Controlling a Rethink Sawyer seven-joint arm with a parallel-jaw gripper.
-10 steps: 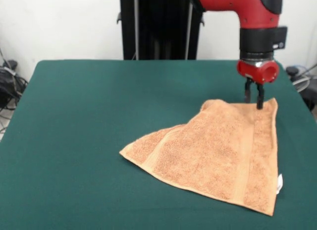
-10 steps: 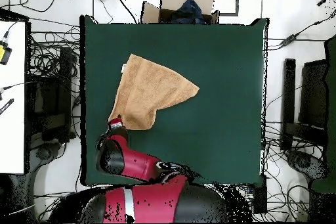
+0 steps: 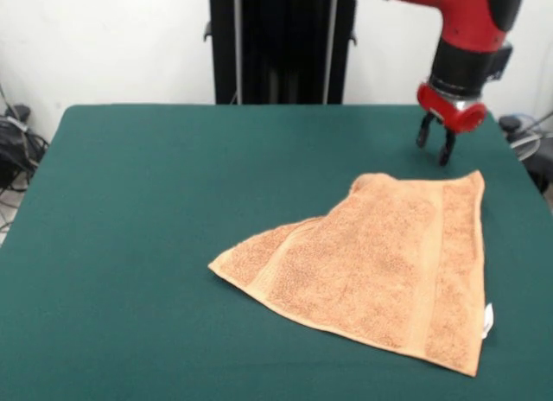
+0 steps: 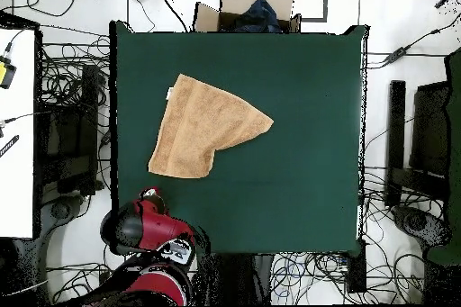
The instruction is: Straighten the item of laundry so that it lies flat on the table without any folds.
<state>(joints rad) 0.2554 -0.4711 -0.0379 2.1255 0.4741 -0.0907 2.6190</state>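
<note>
End effector [image 3: 435, 146]: front view, upper right of the frame, hanging from the red arm [image 3: 458, 21]. Its two dark fingers are spread with a visible gap and nothing between them – released, empty. It hangs over bare green felt just above the towel's top edge in the picture, apart from the cloth.

Item of laundry [image 3: 380, 267]: orange-tan terry towel, lower right of the frame, resting on the counter [image 3: 155, 228]. Right-hand part lies flat, with a woven border band running down it and a small white tag [image 3: 488, 320] at the right edge. Left-hand part tapers to a point at mid-frame, with a second woven border band running diagonally across it near the point – judged to be a corner or side folded over onto the rest. Upper left corner, near the top edge, looks rounded and slightly bunched.

Overhead view. End effector [image 4: 153, 194]: lower left of the frame, at the counter's lower edge [image 4: 270, 231], mostly under the red wrist; its opening cannot be read here. Item of laundry [image 4: 203, 128]: upper left quarter of the counter, well apart from the arm. Outline is not rectangular: straight along the left side, where the tag [image 4: 167, 94] shows, but drawn to a point at the right and notched along the bottom.

Task status, as a judgement: partly done. Cloth is spread low with no tall heap; one straight edge is laid out. Remaining – the folded-over part must be opened outward until four corners show and no doubled layer is left.
</note>
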